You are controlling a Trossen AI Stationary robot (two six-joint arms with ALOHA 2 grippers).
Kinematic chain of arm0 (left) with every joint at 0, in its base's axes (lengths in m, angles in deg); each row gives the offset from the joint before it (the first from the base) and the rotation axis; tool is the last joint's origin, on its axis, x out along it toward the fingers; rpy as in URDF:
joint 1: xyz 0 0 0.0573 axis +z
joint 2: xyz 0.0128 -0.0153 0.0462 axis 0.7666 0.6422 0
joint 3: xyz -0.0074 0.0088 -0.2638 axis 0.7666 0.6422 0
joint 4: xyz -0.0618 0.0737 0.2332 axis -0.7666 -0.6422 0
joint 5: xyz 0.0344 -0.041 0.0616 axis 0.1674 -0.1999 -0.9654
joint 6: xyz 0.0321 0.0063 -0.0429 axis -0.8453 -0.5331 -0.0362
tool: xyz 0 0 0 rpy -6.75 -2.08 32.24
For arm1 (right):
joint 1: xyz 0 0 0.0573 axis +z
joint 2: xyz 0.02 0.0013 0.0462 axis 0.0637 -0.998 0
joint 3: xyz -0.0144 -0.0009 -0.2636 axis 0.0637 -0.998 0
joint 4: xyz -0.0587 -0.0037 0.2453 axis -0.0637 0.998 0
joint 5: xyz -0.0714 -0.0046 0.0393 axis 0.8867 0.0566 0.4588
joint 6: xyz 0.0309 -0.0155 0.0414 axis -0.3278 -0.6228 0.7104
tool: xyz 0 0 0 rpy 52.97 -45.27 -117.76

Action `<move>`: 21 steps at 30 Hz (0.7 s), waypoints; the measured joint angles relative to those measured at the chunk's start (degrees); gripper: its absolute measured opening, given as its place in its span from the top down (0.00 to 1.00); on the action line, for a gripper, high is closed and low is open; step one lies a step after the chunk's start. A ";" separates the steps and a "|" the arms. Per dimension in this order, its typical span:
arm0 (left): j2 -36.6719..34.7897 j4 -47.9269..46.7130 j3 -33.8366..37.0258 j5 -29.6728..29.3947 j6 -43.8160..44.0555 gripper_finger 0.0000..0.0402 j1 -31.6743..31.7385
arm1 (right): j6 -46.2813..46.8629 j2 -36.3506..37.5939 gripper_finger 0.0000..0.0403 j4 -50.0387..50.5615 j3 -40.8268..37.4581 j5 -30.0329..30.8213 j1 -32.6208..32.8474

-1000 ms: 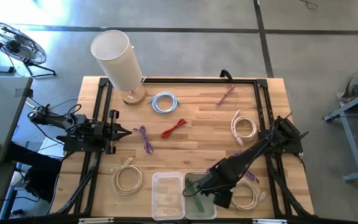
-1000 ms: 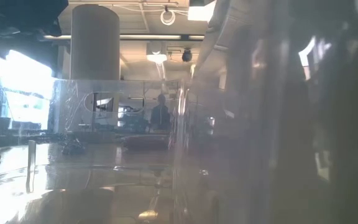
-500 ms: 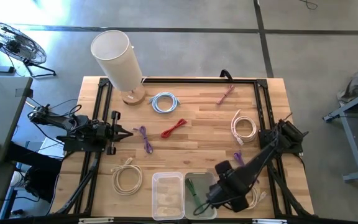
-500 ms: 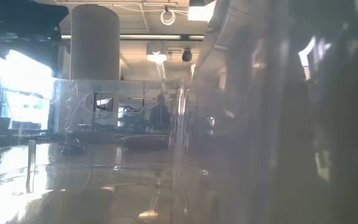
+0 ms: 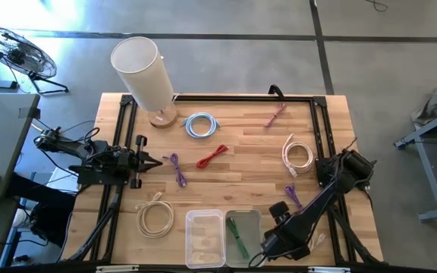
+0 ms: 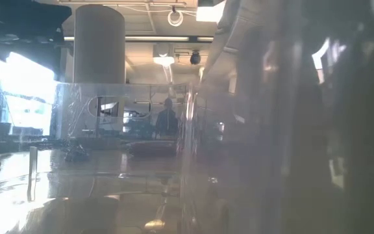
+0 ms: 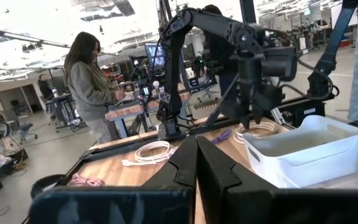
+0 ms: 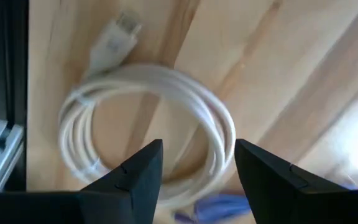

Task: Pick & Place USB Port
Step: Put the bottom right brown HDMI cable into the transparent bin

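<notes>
Several coiled USB cables lie flat on the wooden table. A green cable (image 5: 239, 236) lies inside the right clear bin (image 5: 255, 220); the left clear bin (image 5: 205, 239) stands beside it. My right gripper (image 5: 278, 244) hovers open near the table's near edge, just right of that bin. In its wrist view, my right gripper (image 8: 197, 148) points down over a white coil (image 8: 148, 118) without touching it. My left gripper (image 5: 150, 161) waits shut at the table's left side; the left wrist view also shows my left gripper (image 7: 197, 165) shut.
Also on the table: a cream coil (image 5: 156, 216), purple cable (image 5: 176, 169), red cable (image 5: 212, 157), light-blue coil (image 5: 201, 124), pink cable (image 5: 275, 115), pale coil (image 5: 298, 155), short purple cable (image 5: 293, 196) and a tall white cylinder lamp (image 5: 144, 72). A person (image 7: 92, 87) stands beyond the table.
My right gripper has moved down beside the right bin, over the white coil. The green cable, left of the gripper, still lies in the right bin.
</notes>
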 joint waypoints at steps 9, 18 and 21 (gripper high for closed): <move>0.00 0.27 0.00 -0.60 0.00 1.00 0.00 | 5.50 0.00 0.52 -6.80 -6.39 0.53 -0.41; 0.00 0.41 0.00 -0.42 0.04 1.00 0.00 | 17.05 0.59 0.52 -17.64 -14.45 -3.23 -2.55; 0.00 0.42 0.00 -0.42 0.04 1.00 0.00 | 22.14 0.61 0.57 -18.16 -15.42 -4.20 -3.83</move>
